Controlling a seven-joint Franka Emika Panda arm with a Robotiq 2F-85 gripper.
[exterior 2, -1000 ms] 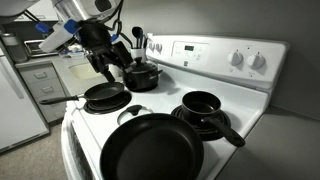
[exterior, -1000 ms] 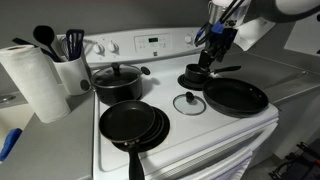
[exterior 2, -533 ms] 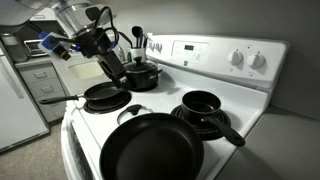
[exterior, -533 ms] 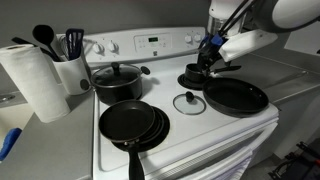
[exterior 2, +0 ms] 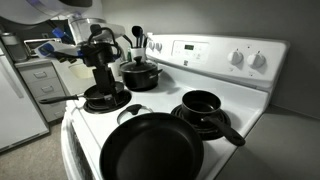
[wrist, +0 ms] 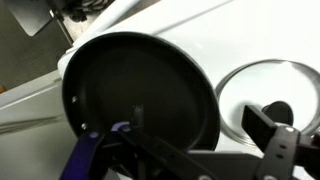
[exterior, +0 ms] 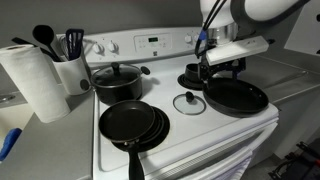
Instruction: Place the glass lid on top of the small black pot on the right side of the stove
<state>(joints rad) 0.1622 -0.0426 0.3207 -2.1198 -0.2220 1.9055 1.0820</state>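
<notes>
Clear glass lid (exterior: pixel 188 102), silver rim, black knob, flat on white stove (exterior: pixel 218 127)

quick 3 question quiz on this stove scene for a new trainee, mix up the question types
1. True or false: the glass lid is already on the small pot.
2. Which pot has a lid on it? A) the large pot B) the small pot C) neither
3. In a few words: what is the gripper holding?

Key
1. False. The glass lid lies flat on the stove, beside the frying pan.
2. A.
3. Nothing. In the wrist view its jaws stand open with nothing between them.
</notes>
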